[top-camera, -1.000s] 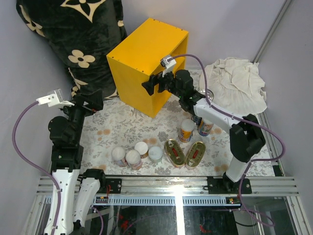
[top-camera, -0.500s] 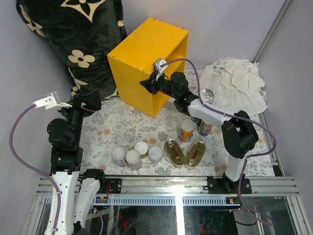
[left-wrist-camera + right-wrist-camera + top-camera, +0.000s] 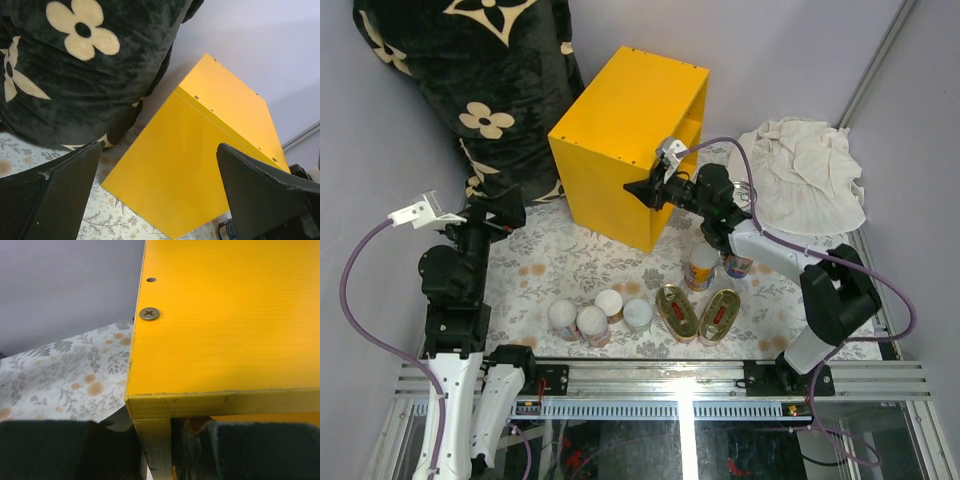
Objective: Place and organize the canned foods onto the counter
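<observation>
The right gripper [image 3: 643,190] is clamping the counter's [image 3: 620,120] near panel edge; it should be dragging slowly, avoiding the cans [image 3: 702,268]. The left gripper [image 3: 505,212] is gaping, idle.

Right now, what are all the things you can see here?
cabinet: one, yellow, back middle.
blanket: one, black with cream flowers, back left.
cloth: one, white, crumpled, back right.
mat: one, pale floral, under the cans.
small cans: four, white lids, near edge, left of middle.
oval tins: two, gold, lying flat, right of the small cans.
orange can: one, upright, behind the oval tins.
blue can: one in view, beside the orange can, partly hidden by the right arm.
left gripper: one, black, open, above the mat's left side.
right gripper: one, black, shut on the cabinet's front edge.
</observation>
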You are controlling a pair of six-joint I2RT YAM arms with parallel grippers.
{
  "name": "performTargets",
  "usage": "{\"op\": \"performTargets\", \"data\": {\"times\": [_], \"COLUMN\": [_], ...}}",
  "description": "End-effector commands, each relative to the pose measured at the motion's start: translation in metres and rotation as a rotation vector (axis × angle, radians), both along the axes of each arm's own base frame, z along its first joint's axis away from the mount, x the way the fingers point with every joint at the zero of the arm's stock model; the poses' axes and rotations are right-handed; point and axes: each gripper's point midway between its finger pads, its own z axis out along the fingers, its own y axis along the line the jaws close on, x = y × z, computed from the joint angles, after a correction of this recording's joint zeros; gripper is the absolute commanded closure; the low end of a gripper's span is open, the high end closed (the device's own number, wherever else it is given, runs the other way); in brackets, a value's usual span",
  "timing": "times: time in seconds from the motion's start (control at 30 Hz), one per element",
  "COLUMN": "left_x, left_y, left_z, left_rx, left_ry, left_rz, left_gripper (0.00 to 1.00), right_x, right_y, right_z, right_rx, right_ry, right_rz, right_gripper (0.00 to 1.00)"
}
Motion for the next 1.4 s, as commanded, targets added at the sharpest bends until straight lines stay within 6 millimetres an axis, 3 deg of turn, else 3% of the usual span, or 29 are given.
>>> {"op": "performTargets", "data": {"times": [0.0,0.23,0.5,0.63,0.67,0.7,0.77,0.83,0.97,1.17,1.27,1.37], "left_x": [-0.001,-0.004,-0.003,0.002,0.003,0.004,0.005,0.005,0.002,0.005,0.008,0.010], "left_y": [0.006,0.008,0.017,0.017,0.016,0.015,0.012,0.011,0.004,-0.015,-0.019,-0.023], "left_z": [0.002,-0.002,-0.013,-0.022,-0.023,-0.023,-0.026,-0.025,-0.023,-0.025,-0.028,-0.031], "left_rx": [-0.002,0.007,0.017,0.026,0.027,0.030,0.045,0.062,0.117,0.175,0.173,0.180], "left_ry": [-0.021,-0.028,0.019,0.066,0.076,0.081,0.088,0.091,0.089,0.099,0.106,0.111], "left_rz": [0.035,0.044,0.091,0.091,0.087,0.080,0.064,0.055,0.012,-0.100,-0.125,-0.153], "left_gripper": [0.00,0.00,0.00,0.00,0.00,0.00,0.00,0.00,0.00,0.00,0.00,0.00], "right_x": [-0.077,-0.114,-0.141,-0.156,-0.158,-0.160,-0.162,-0.158,-0.144,-0.141,-0.122,-0.101], "right_y": [0.004,-0.007,-0.017,-0.015,-0.016,-0.017,-0.023,-0.036,-0.072,-0.133,-0.183,-0.253], "right_z": [0.022,0.025,0.005,-0.002,-0.002,-0.003,-0.005,0.001,0.008,0.034,0.046,0.036], "right_rx": [0.105,0.106,0.062,0.032,0.025,0.018,0.009,0.009,-0.009,0.038,0.097,0.115], "right_ry": [0.130,0.155,0.192,0.194,0.195,0.196,0.200,0.171,0.138,0.079,0.073,0.133], "right_rz": [0.258,0.372,0.406,0.411,0.407,0.397,0.360,0.272,0.037,-0.247,-0.531,-0.944], "right_gripper": [1.00,1.00,1.00,0.91,0.78,0.52,0.16,0.02,0.00,0.00,0.00,0.00]}}
